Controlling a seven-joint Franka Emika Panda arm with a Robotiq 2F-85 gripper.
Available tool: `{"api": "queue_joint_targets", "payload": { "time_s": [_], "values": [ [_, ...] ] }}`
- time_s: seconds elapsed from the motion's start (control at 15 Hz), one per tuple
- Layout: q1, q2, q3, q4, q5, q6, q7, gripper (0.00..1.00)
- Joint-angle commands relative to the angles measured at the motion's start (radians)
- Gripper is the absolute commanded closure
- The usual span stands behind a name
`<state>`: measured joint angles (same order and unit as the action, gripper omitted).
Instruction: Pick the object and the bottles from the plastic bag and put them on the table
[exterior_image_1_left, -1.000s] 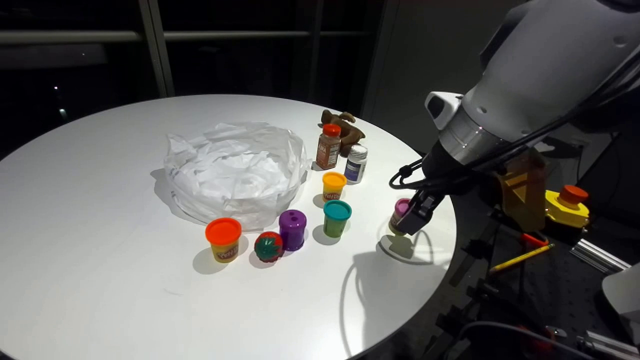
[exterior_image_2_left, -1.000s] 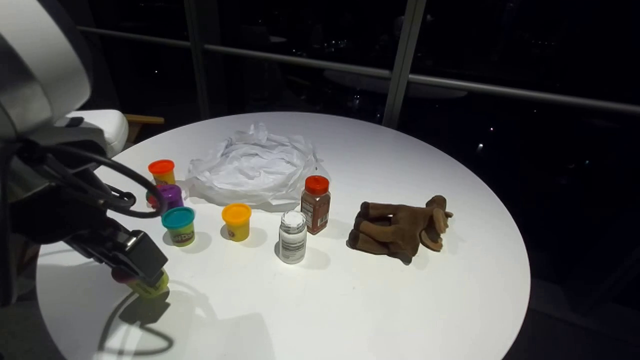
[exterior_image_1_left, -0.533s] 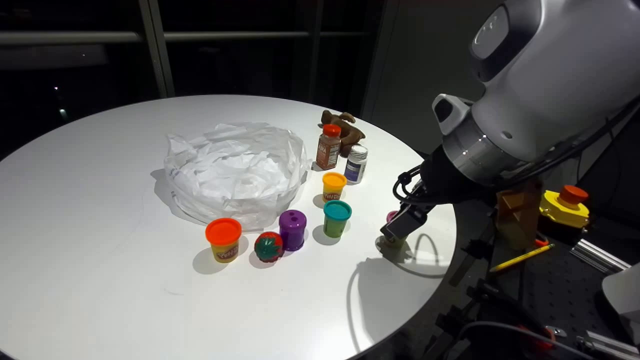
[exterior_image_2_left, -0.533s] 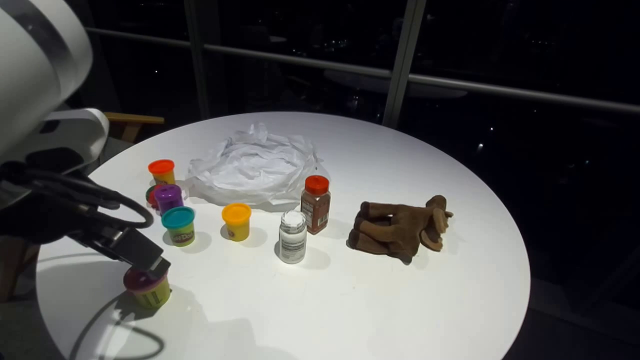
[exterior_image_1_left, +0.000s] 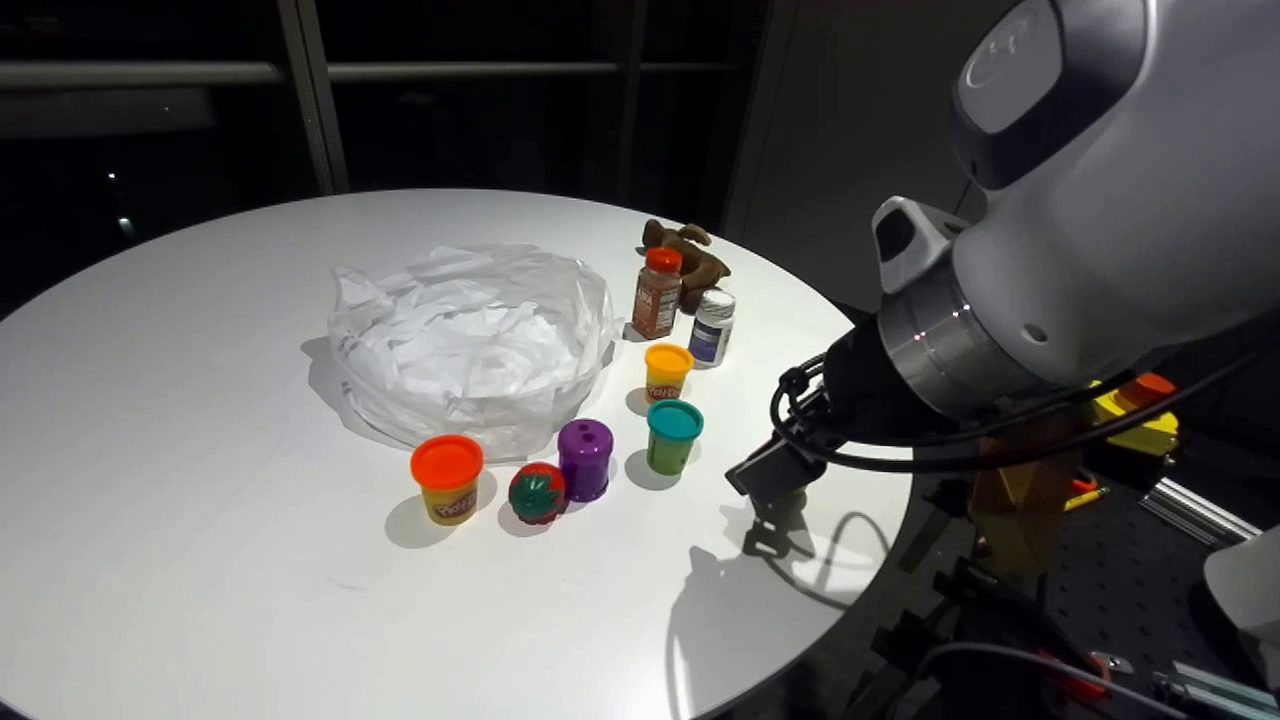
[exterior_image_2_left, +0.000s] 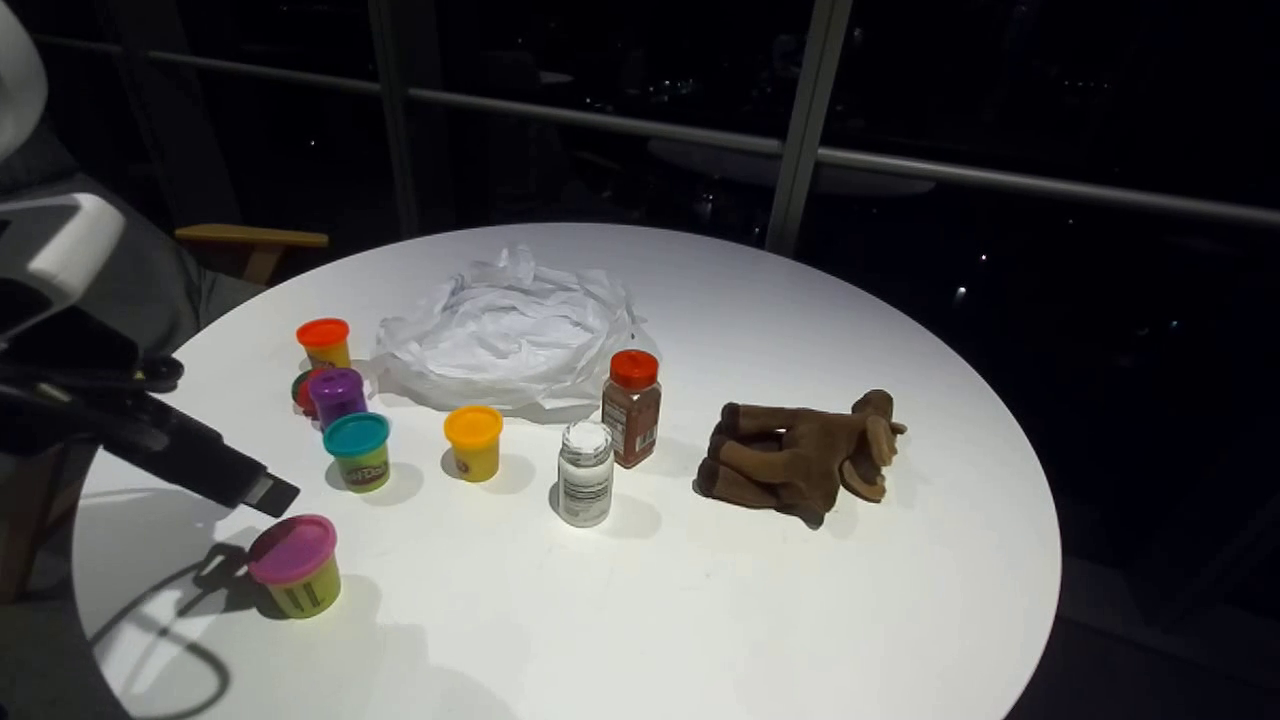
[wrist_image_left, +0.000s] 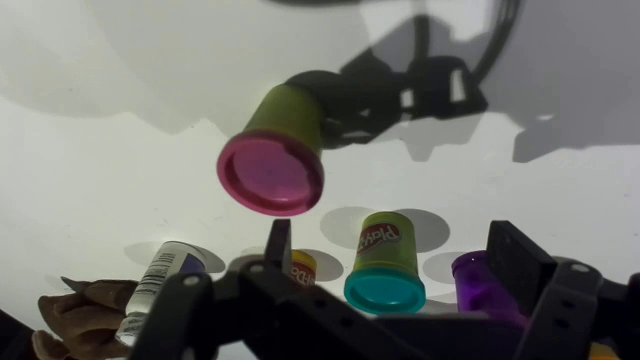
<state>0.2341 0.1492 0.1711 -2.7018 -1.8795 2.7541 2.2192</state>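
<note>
- My pincer (wrist_image_left: 392, 240) hangs over the near left of the table (exterior_image_2_left: 800, 620), spread wide — its fingers (wrist_image_left: 520, 262) well apart.
- Nearest, close to one fingertip, the pink-lidded tub (exterior_image_2_left: 295, 570) stands upright, contents hidden.
- Right of it, the white bottle (exterior_image_2_left: 585, 485) stands capped; I cannot tell what it holds.
- Farther right, the brown toy animal (exterior_image_2_left: 805, 460) lies, legs to the left.
- Back left, the teal-lidded tub (exterior_image_2_left: 360, 455) and yellow-lidded tub (exterior_image_2_left: 475, 448) stand upright, lids on.
- Just beyond the white bottle stands the red-capped bottle (exterior_image_2_left: 631, 415), reddish-brown contents showing through its wall.
- Far left, the purple canister (exterior_image_1_left: 585, 465) with holes in its top, the toy strawberry (exterior_image_1_left: 537, 494) just beside it, then the orange-lidded tub (exterior_image_1_left: 449, 485).
- Farthest, the white plastic bag (exterior_image_1_left: 470, 420) slumps — white folds inside, anything beneath hidden. Both bottles stand outside it, on the table.
</note>
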Motion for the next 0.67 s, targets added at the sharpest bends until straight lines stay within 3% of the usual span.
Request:
{"api": "queue_joint_targets", "payload": {
  "time_s": [0.0, 0.2, 0.6],
  "values": [
    [-0.06, -0.118, 0.007, 0.022, 0.197, 0.021, -0.21, 0.0],
    [-0.074, -0.157, -0.005, 0.078, 0.398, 0.019, -0.392, 0.0],
    [-0.104, -0.056, -0.035, 0.166, 0.886, 0.027, -0.876, 0.0]
  ]
}}
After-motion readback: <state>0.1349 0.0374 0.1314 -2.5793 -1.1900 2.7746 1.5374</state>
